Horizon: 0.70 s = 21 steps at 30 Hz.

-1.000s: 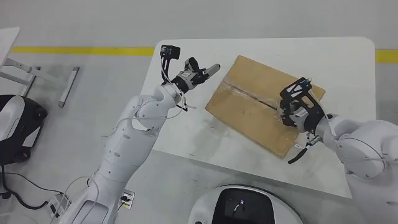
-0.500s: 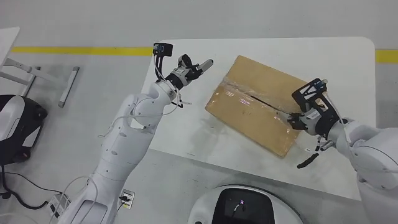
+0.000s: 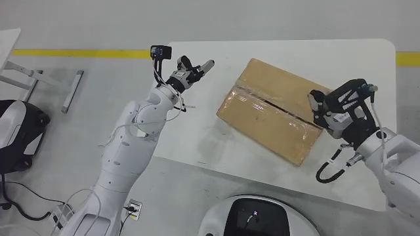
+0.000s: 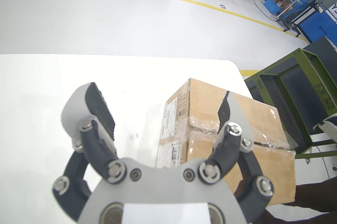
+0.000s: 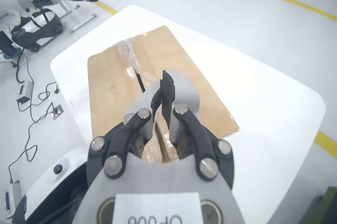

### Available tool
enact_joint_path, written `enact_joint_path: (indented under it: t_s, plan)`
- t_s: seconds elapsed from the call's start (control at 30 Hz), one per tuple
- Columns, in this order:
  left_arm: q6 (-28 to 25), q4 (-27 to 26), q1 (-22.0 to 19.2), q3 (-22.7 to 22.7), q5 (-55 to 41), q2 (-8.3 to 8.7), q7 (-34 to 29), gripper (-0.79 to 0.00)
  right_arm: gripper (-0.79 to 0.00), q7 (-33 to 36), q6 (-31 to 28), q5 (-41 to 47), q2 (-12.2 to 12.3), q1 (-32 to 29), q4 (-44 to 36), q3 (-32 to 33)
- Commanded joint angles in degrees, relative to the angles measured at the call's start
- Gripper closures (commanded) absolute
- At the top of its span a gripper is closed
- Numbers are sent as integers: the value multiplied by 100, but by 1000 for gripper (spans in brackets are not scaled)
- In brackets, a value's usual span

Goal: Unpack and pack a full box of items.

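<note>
Looking down at your worktop (image 3: 197, 137), you have the cardboard box (image 3: 269, 118) lying closed and skewed near its middle. Clear tape (image 5: 127, 54) runs along the top seam where the flaps meet, and a dark slit shows in that seam. Your left end effector (image 4: 160, 93) hangs released, fingers spread wide, over bare worktop a little apart from the box's labelled end. Your right end effector (image 5: 165, 80) is clenched, pads pressed together with nothing visible between them. It sits above the seam at the box's opposite end, and you cannot tell whether it touches the cardboard.
</note>
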Motion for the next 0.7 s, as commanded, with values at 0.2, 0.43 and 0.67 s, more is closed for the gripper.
enact_joint_path:
  t_s: [0.2,0.43,0.67]
  plan:
    - [-370,-78,342,-302,213,61,-11,-785,0,-1135,559,-649,-137,163,670,-799]
    - [-638,-177,483,-389,243,89,-124,-785,0,-1135,559,-649,-137,163,670,-799]
    - [-638,-177,483,-389,243,89,-124,-785,0,-1318,711,-1042,-190,154,532,-1172]
